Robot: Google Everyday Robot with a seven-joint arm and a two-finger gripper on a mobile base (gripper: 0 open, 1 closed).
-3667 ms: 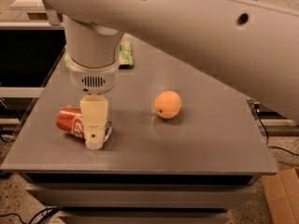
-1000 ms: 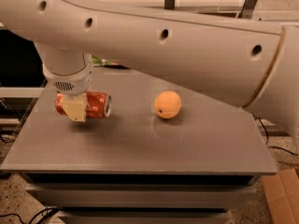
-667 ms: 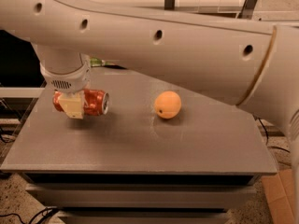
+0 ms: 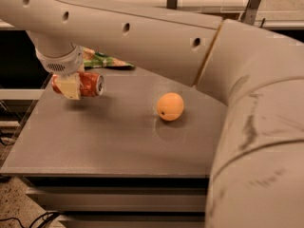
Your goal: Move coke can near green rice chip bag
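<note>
My gripper (image 4: 72,85) hangs at the left of the grey table (image 4: 118,137), shut on the red coke can (image 4: 88,83). The can lies on its side in the fingers (image 4: 70,87), silver top pointing right, lifted a little above the tabletop with its shadow below. The green rice chip bag (image 4: 102,60) lies flat at the back left of the table, just behind and to the right of the can, partly hidden by my arm.
A round orange fruit (image 4: 170,106) sits near the table's middle, to the right of the can. My large white arm (image 4: 190,46) spans the top and fills the right side. The table's front edge (image 4: 109,174) drops to shelves below.
The can, which lay on the table under my gripper, is now held and lifted. Gripper and can have moved back toward the chip bag.
</note>
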